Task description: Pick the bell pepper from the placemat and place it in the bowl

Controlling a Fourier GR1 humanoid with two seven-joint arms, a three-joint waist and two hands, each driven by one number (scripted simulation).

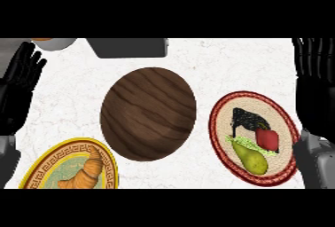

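- We see the bell pepper (267, 138), a small red block, lying on the round woven placemat (223, 133) with the dark red rim at the right of the counter (72, 111), not yet picked up.
- On the mat it sits just above and to the right of a green pear (252, 158), with a black, speckled item (247, 118) touching it from above and to the left; we cannot tell what that item is.
- The pepper looks a little taller than wide, its longer side running up and down the head view.
- The right hand (315, 84) stands just to the right of the placemat, a little farther up the view than the pepper; the pepper lies to its left and toward the robot.
- Its fingers are straight and apart, pointing up the view, and it holds and touches nothing.
- The left hand (20, 84) rests spread and upright at the far left edge, well apart from the mat, so we judge the right hand the nearer one for the pick.
- The brown wooden bowl (148, 113) lies in the middle of the counter, just left of the placemat, between the two hands.
- A croissant (85, 170) on a yellow plate (40, 166) sits at lower left, clear of the likely path from mat to bowl.
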